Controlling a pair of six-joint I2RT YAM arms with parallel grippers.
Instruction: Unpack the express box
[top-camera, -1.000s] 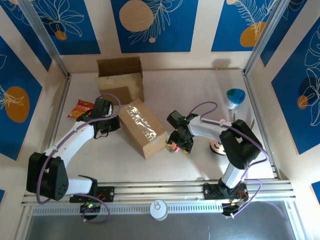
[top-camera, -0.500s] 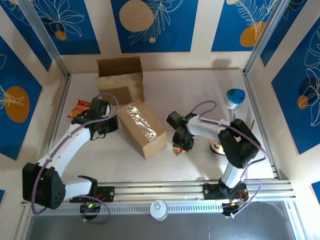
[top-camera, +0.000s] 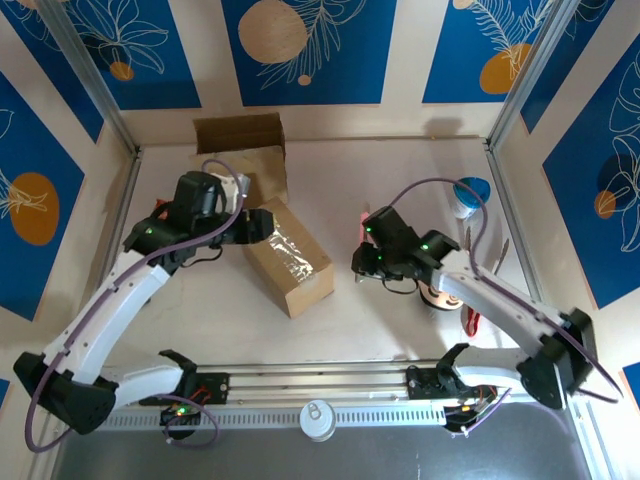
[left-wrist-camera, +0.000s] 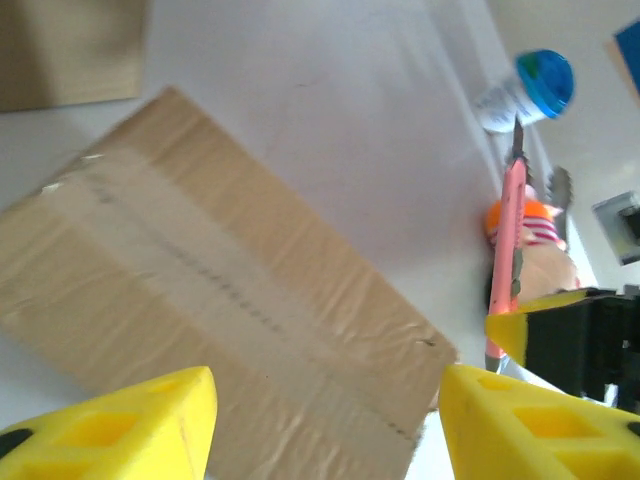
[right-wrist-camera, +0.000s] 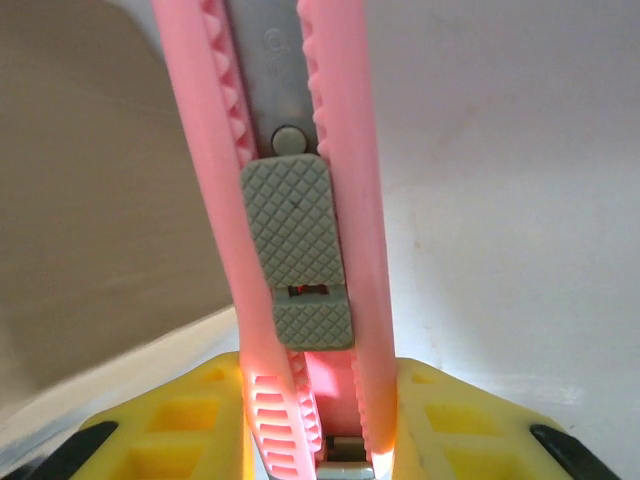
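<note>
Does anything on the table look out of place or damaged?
Nothing spilled or damaged. The taped cardboard box sits askew to the table edges, still sealed, and the right gripper clamps a pink utility knife.

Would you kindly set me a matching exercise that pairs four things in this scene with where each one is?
Things:
1. knife
2. taped box
3. open box
4. blue-lidded container

Places:
A. far edge, left of centre
B. right edge
C. in the right end effector
D. centre

Pairs: 1-C; 2-D; 3-A; 4-B
</note>
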